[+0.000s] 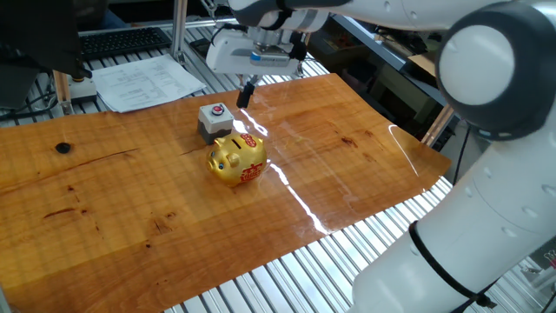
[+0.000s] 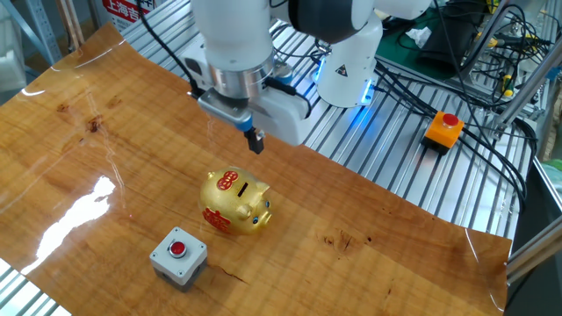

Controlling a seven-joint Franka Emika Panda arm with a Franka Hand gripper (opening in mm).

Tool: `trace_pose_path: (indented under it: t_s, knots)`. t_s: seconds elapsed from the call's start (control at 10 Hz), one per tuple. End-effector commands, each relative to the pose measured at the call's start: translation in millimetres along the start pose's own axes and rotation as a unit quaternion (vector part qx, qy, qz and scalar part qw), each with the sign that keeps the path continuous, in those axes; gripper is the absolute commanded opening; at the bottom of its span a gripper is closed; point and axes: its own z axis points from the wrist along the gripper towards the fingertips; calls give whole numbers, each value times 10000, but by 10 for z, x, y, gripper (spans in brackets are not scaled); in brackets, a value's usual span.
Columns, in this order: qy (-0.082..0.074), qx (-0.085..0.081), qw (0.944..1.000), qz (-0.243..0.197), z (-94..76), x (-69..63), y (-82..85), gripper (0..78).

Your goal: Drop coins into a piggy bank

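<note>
The gold piggy bank [image 2: 234, 201] stands upright near the middle of the wooden tabletop [image 2: 79, 167], its shiny body marked with red on the back and flank, and a dark coin slot visible on top in the other fixed view. In one fixed view the piggy bank [image 1: 237, 158] faces left, with its snout turned away from the arm. Just beside it, apart from it and on the side away from the arm's base, sits a small grey box [image 2: 178, 257] with a red button on its upper face; the same grey box [image 1: 213, 121] appears right behind the pig in one fixed view. The gripper [image 2: 255, 141] hangs in the air above the table, well above the pig and clear of it, pointing down from the white arm. Its dark fingers look pressed together into a single narrow tip, though at this size I cannot tell whether a coin is pinched between them. In one fixed view the gripper [image 1: 245, 93] shows above the grey box.
</note>
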Motion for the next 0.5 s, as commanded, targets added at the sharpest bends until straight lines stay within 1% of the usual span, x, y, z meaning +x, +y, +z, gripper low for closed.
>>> trace_pose_path:
  t_s: [0.1,0.2,0.4,0.5]
  knots:
    - [-18,63,10000,41,-87,-163,-8,0]
    - [13,62,10000,13,-108,-225,-13,0]
    - [14,66,10000,40,-108,-314,-25,0]
    - [14,66,10000,40,-108,-316,-25,0]
